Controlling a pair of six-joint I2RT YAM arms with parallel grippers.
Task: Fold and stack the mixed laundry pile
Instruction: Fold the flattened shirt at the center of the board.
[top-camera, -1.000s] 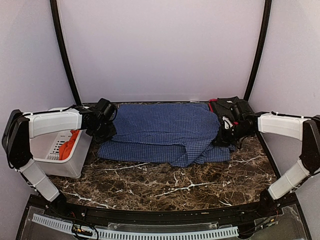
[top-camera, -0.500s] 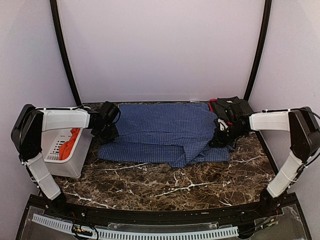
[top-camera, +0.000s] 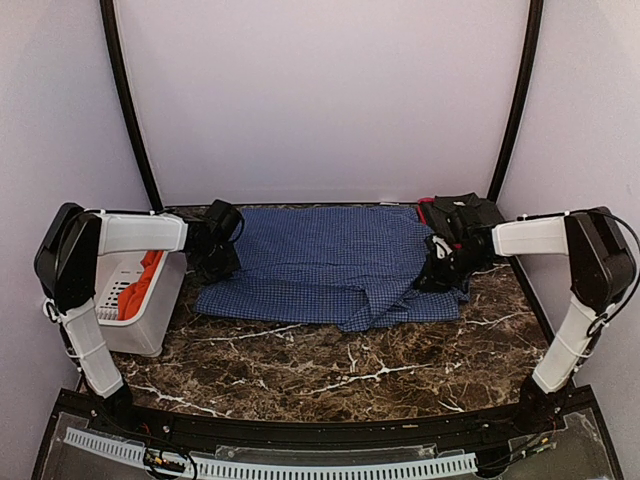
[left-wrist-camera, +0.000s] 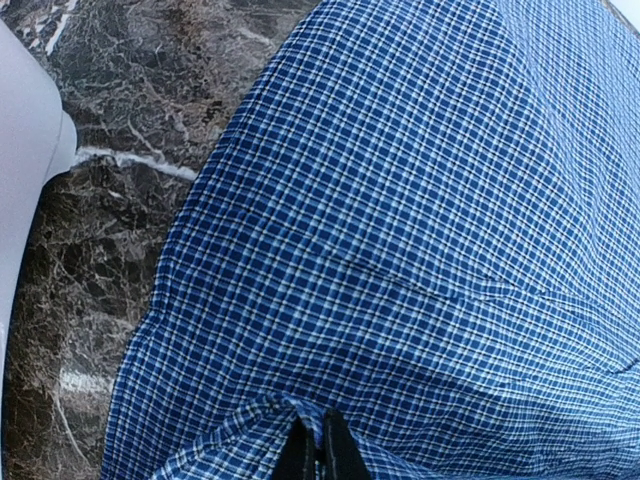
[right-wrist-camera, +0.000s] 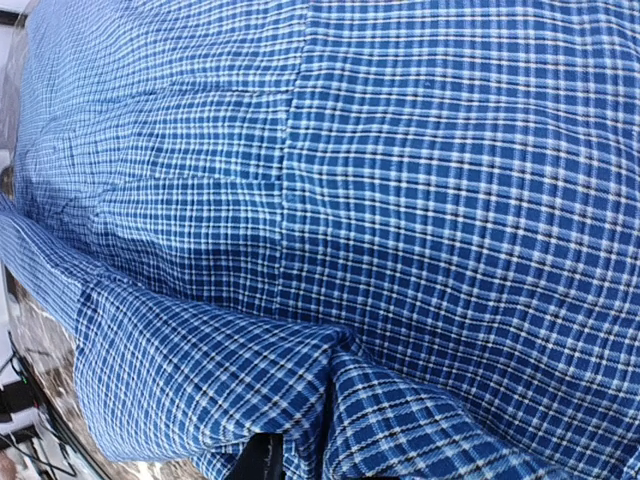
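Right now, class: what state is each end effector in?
Left end effector: closed, pinching the blue-and-white checked cloth shirt.
Right end effector: at the shirt's edge; slightly open.

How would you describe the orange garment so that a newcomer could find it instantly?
Start at the dark marble table and look to its left edge, where a white slotted basket stands. The orange-red shirt lies bunched inside it. It is plain and bright, unlike the blue checked shirt spread across the tabletop.
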